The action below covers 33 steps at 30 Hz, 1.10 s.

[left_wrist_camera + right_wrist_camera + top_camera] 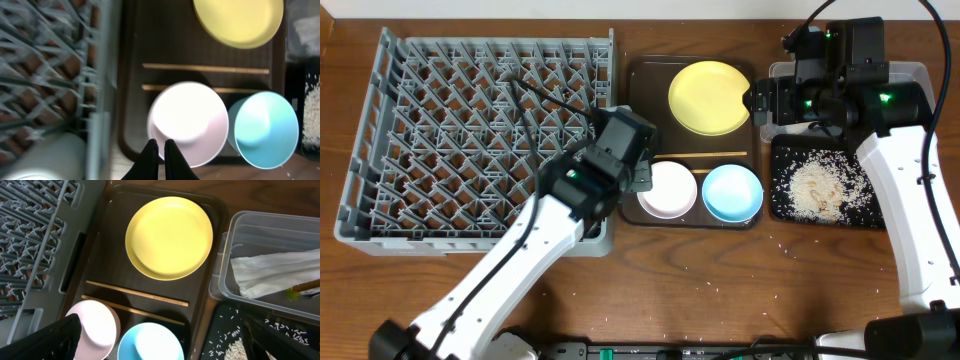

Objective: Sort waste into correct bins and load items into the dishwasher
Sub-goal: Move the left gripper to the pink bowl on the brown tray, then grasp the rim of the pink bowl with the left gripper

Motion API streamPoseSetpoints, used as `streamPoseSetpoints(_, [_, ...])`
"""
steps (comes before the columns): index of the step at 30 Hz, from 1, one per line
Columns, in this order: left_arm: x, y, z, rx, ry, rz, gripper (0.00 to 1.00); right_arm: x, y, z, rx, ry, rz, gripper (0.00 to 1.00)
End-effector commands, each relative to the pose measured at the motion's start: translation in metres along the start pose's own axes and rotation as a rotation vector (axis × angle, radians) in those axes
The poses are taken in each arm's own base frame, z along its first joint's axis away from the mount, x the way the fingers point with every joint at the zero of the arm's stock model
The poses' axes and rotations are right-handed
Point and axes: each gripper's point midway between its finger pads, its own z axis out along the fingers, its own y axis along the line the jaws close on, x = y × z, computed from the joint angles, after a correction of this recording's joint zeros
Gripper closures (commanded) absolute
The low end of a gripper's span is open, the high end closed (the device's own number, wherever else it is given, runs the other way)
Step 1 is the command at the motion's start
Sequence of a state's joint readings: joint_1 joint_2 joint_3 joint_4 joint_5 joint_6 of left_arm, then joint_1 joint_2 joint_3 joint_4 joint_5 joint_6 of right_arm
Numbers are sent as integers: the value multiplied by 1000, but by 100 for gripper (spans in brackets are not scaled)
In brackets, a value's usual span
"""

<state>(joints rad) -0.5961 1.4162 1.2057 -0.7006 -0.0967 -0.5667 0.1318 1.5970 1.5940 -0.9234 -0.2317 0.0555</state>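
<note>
The grey dish rack [470, 130] stands at the left. The brown tray [635, 90] holds the yellow plate [710, 97], two chopsticks [720, 155], the white bowl [668, 189] and the light blue bowl [732, 192]. My left gripper [159, 150] is shut and empty, its tips over the white bowl's [187, 122] near rim. My right gripper [160, 332] is wide open and empty above the tray's right side, between the plate [169, 237] and the blue bowl [150, 342]. The clear tub [225, 255] holds a crumpled white napkin [275, 272]. The black tray [780, 205] holds rice crumbs [820, 188].
A blurred whitish rounded object [45, 160] lies in the rack's near corner, next to my left gripper. A few rice grains [785, 240] lie on the wooden table in front of the black tray. The rack's wall [102, 100] runs close beside the brown tray.
</note>
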Motion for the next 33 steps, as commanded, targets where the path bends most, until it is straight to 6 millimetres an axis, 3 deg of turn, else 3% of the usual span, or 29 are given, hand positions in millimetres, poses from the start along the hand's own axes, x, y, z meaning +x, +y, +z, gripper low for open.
streamPoseSetpoints(1, [-16, 9, -8, -53, -68, 35, 92, -3, 1, -1, -5, -4, -3, 1])
streamPoseSetpoints(7, [14, -1, 16, 1, 71, -130, 58, -3, 1, -1, -5, -5, -3, 1])
streamPoseSetpoints(12, [38, 0, 53, -67, 161, -211, 56, -3, 1, -1, -5, -5, -3, 1])
streamPoseSetpoints(20, [41, 1, 106, -139, 126, -126, 47, -3, 1, -1, -5, -5, -3, 1])
streamPoseSetpoints(27, [47, 4, 123, -154, 149, 22, 28, -3, 1, -1, -5, -5, -3, 1])
streamPoseSetpoints(33, [55, 4, 123, -145, 190, 29, 27, -3, 1, -1, -5, -4, -3, 1])
